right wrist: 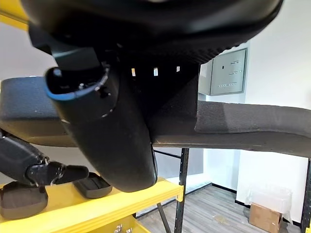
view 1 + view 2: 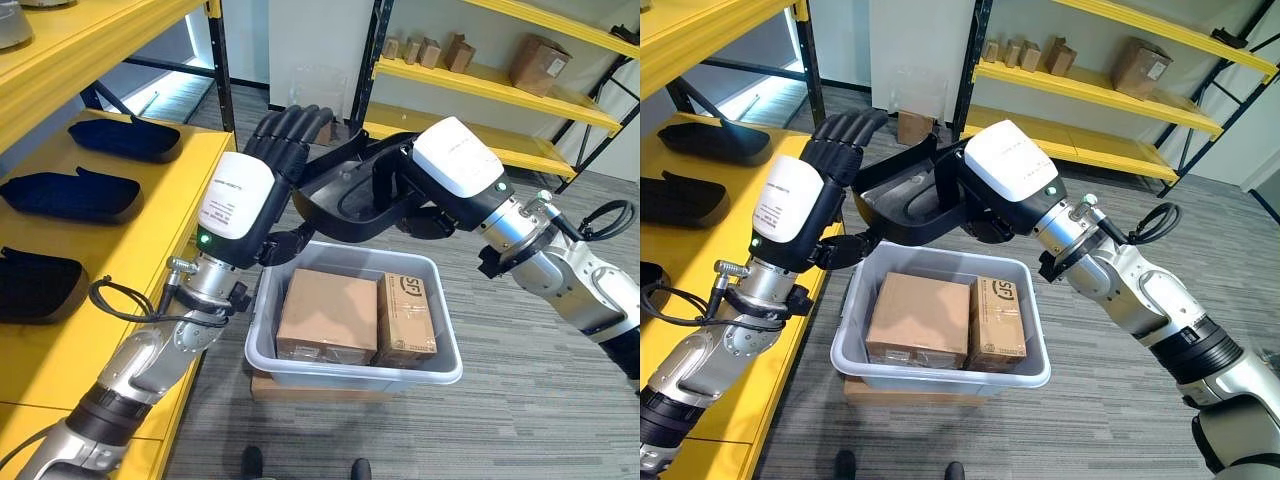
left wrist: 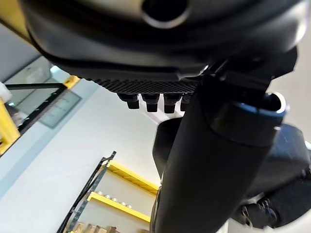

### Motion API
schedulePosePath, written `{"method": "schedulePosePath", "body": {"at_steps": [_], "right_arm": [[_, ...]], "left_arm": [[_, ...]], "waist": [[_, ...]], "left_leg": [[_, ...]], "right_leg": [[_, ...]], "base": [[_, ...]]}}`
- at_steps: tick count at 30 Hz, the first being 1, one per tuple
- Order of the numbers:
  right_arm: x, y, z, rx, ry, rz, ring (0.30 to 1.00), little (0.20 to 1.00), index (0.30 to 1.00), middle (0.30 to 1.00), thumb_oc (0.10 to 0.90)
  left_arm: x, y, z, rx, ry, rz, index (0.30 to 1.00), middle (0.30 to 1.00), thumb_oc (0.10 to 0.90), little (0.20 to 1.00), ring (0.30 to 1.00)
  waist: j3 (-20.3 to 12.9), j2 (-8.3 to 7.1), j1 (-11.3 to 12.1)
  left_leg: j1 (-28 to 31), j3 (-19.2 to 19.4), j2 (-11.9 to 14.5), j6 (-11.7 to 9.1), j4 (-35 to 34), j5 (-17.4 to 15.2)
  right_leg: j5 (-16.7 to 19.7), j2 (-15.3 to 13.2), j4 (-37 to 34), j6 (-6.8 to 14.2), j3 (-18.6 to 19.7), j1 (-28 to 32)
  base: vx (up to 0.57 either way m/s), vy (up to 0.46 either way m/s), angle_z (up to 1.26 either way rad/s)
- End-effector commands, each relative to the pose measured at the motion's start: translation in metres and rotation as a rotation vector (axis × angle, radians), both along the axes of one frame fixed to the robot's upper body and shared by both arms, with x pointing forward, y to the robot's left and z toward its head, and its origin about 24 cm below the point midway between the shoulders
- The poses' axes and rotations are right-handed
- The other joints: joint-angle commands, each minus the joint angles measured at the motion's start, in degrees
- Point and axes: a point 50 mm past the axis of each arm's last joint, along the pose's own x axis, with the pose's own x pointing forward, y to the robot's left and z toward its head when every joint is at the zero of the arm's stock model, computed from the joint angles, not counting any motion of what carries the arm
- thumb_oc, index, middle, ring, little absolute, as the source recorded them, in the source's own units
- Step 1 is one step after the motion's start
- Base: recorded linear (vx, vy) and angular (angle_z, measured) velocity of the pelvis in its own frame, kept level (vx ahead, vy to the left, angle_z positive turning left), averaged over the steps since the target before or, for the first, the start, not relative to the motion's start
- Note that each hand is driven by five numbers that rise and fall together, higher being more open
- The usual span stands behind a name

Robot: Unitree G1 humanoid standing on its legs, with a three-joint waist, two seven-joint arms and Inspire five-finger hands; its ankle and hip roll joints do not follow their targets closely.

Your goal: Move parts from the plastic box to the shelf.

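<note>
Item: one black moulded plastic part [image 2: 345,200], curved and tray-like with a raised rim, held in the air above the grey plastic box [image 2: 445,330], higher than the near yellow shelf [image 2: 140,250].

Left robot hand [image 2: 835,150]: at the part's left end, fingers extended along its far edge, thumb low near the underside; reads as open and still closing in, not yet holding the part.

Right robot hand [image 2: 975,205]: at the part's right end, thumb and fingers closed around the rim, as the right wrist view shows the part [image 1: 233,128] crossing past them.

Box contents: two brown cardboard cartons [image 2: 330,315] lying side by side on the bottom.

Shelf contents: three dark moulded parts [image 2: 70,195] in a row on the yellow shelf, apart from one another.

Handling, judged: the part looks light and stiff, a thin shell with a smooth, possibly slippery surface. Long enough to want a hold at both ends; the rim is the best purchase. Keep it level, or it may pivot about the gripping hand.

Far shelving [image 2: 480,80]: small cartons, well apart from the work.
</note>
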Motion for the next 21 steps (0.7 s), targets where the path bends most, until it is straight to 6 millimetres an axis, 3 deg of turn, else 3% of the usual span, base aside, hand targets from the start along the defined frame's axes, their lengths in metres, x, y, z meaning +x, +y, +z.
{"method": "schedulePosePath", "body": {"at_steps": [1, 21], "right_arm": [[-0.002, 0.011, 0.068, 0.156, -0.234, 0.068, 0.3, 0.3, 0.3, 0.3, 0.4], [0.0, 0.021, 0.071, 0.159, -0.238, 0.098, 0.3, 0.3, 0.3, 0.3, 0.4]], "left_arm": [[-0.003, -0.026, 0.031, -0.011, -0.174, -0.143, 1.0, 1.0, 0.9, 1.0, 1.0], [0.001, -0.044, 0.022, 0.051, -0.116, -0.214, 1.0, 1.0, 0.9, 1.0, 1.0]], "waist": [[-6.8, 1.74, -0.2], [-6.4, 2.01, -0.9]], "left_leg": [[0.4, 2.1, 3.1, -0.4, 0.1, -4.5], [0.6, 2.7, 3.1, -0.4, 0.1, -4.4]], "right_leg": [[-6.1, -3.5, 0.0, 4.4, -1.9, 6.2], [-6.1, -3.6, 0.0, 4.4, -1.2, 5.9]], "base": [[0.0, 0.0, 0.0], [0.0, 0.0, 0.0]]}}
